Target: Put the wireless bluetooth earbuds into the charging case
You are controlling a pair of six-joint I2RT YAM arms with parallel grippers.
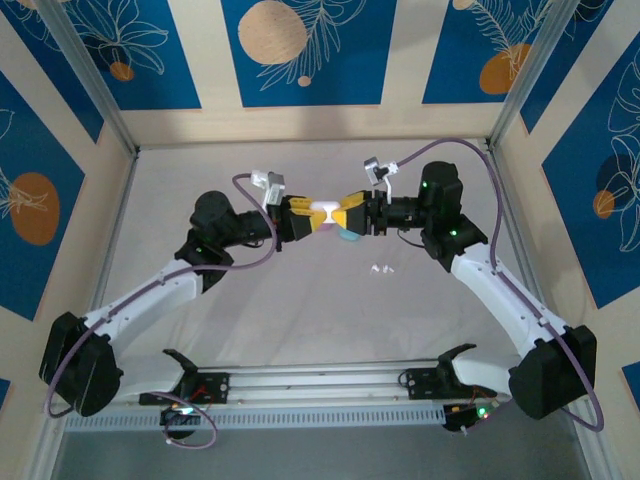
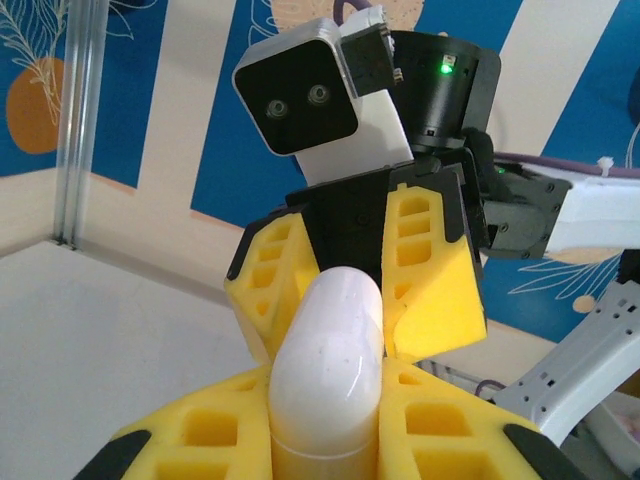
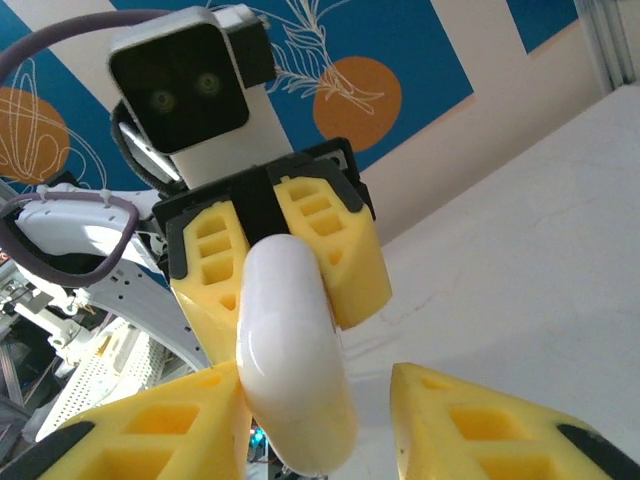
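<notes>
the left gripper (image 1: 310, 214) pinches one end of a white case (image 1: 326, 210), holding it in the air above the table (image 1: 300, 320). the right gripper (image 1: 342, 215) faces it, fingers spread around the other end with a gap on one side. two tiny white earbuds (image 1: 381, 269) lie on the table near the right arm. a teal object (image 1: 349, 236) sits under the right gripper.

White table (image 1: 300, 315) boxed by cream walls (image 1: 300, 125) — blue panels (image 1: 350, 60) with orange-and-leaf prints.

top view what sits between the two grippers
A white case, held in the air between the left gripper and the right gripper; the top view shows it.
</notes>
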